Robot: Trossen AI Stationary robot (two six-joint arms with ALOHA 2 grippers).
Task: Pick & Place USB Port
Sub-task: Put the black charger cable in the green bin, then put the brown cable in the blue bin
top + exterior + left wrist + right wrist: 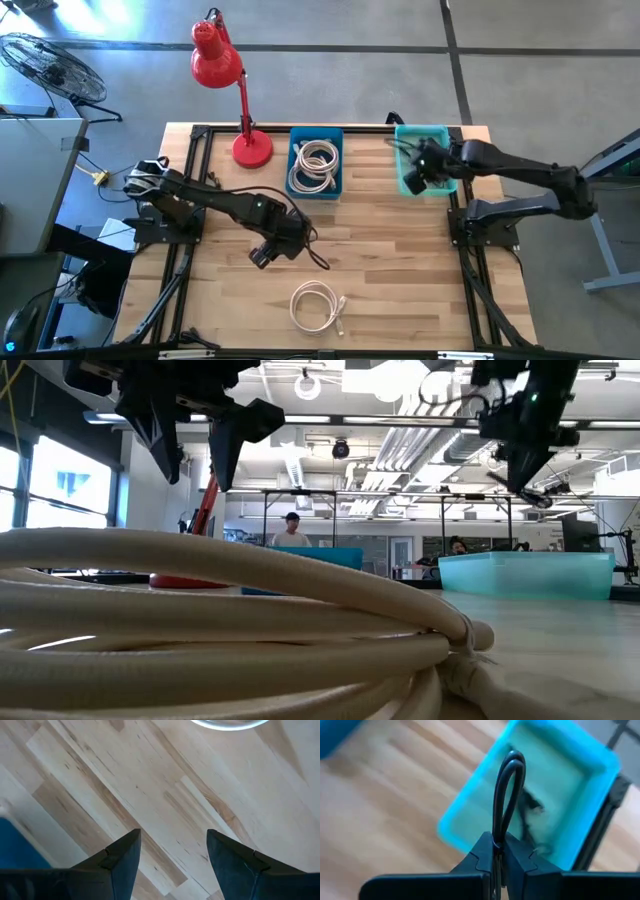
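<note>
My right gripper [498, 842] is shut on a thin black cable [507, 780] and hovers above the teal bin [404, 160] at the table's far right. Something dark [532, 806] lies blurred inside that bin. A white coiled cable [315, 305] rests flat on the table near the front edge and fills the foreground of the low view [220, 610]. My left gripper [262, 258] hangs open above bare wood, left of and behind that coil, its fingers [125, 855] pointing down with nothing between them. My right gripper pinches the black cable between its two fingers, just below a doubled-over loop [496, 839]. The loop sticks out past the fingertips, above the teal bin. The fingers slant down from above. The cable is lifted clear; its other end is hidden behind the gripper.
A blue bin [296, 170] holding white coiled cables stands at the far middle. A red desk lamp [235, 90] stands left of it. Black frame rails [190, 180] run along both table sides. Bare wood lies between the bins and the front coil.
</note>
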